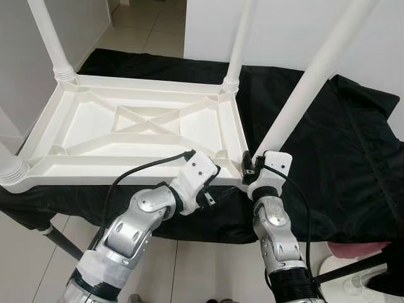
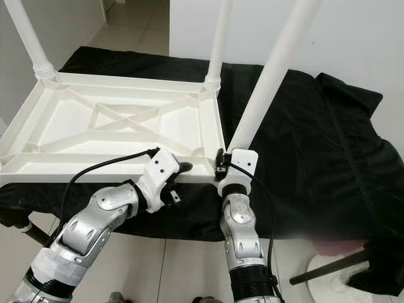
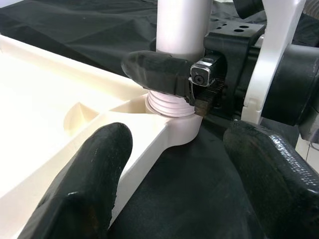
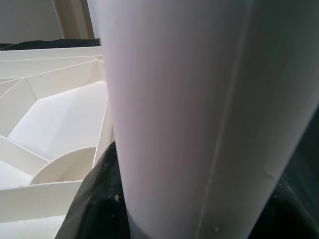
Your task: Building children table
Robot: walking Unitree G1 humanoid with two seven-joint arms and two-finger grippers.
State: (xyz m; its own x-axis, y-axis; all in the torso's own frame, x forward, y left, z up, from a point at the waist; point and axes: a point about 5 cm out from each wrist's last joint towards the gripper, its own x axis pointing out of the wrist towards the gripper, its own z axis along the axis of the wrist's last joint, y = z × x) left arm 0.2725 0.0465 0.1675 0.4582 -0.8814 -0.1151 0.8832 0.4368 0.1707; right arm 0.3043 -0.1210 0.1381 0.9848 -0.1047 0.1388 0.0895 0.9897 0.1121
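Note:
A white plastic children's table [image 1: 145, 120] lies upside down on a black cloth [image 1: 328, 151]. Two far legs [image 1: 50, 38] stand in their sockets, and a third [image 1: 9, 167] is at the near left corner. My right gripper [image 1: 251, 165] is shut on the base of the near right leg [image 1: 303, 95], just above its threaded socket [image 3: 172, 107]; one of its fingers [image 3: 154, 69] wraps the leg [image 4: 199, 99]. My left gripper [image 3: 174, 149] is open at the same corner, one finger [image 3: 84, 189] over the table's rim and the other over the cloth.
The cloth covers a low stand with black metal legs [image 1: 63, 243] over a pale tiled floor. A white wall [image 1: 290, 31] rises behind. A pink object [image 1: 363, 249] and a white item [image 1: 350, 284] sit on the floor at the near right.

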